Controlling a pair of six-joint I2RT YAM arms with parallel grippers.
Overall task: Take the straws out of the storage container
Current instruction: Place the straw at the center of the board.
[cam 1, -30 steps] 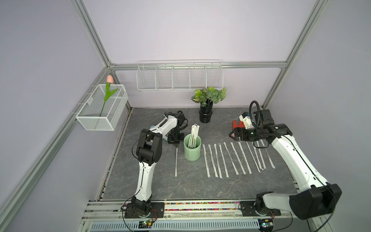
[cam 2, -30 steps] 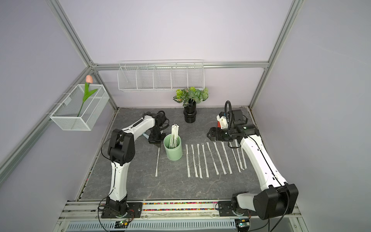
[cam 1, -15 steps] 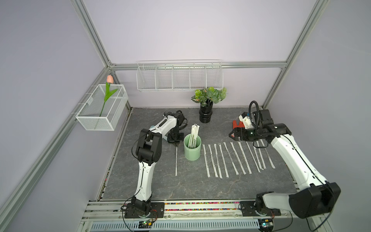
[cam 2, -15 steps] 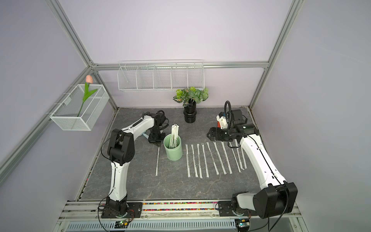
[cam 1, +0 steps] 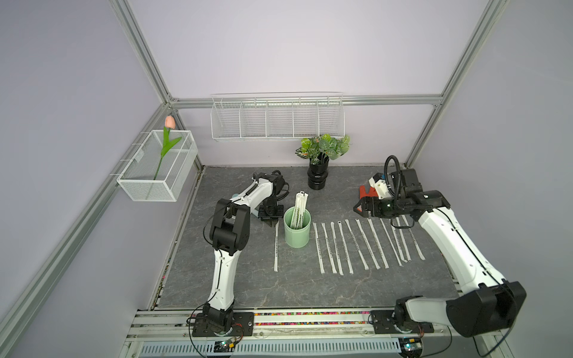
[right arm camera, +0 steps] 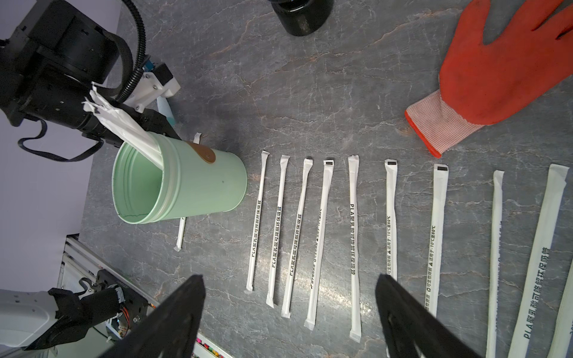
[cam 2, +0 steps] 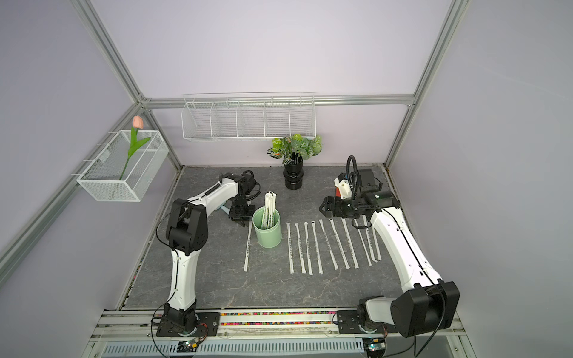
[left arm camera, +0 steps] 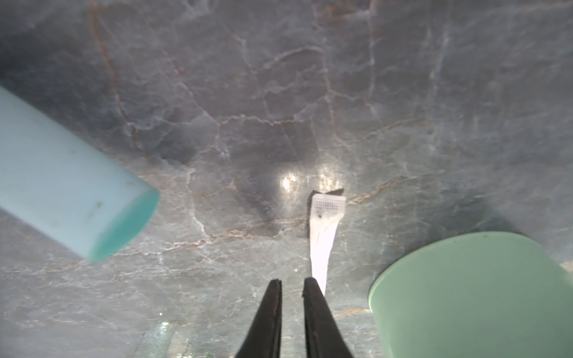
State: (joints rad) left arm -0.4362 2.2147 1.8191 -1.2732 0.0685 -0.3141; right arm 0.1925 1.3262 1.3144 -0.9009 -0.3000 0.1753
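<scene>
In a top view, my left hand had just laid a straw on the table at nine o'clock of the mint cup, where several straws were left to take out. Left wrist: its fingers had parted, empty. Right wrist: my right hand gaped wide, empty.

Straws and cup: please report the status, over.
Left hand slightly open by one laid straw. Right hand wide open, empty. Several straws in cup. Red glove lies apart.

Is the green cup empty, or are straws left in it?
Not empty: several wrapped straws lean inside the cup, their tops sticking above its rim.
</scene>
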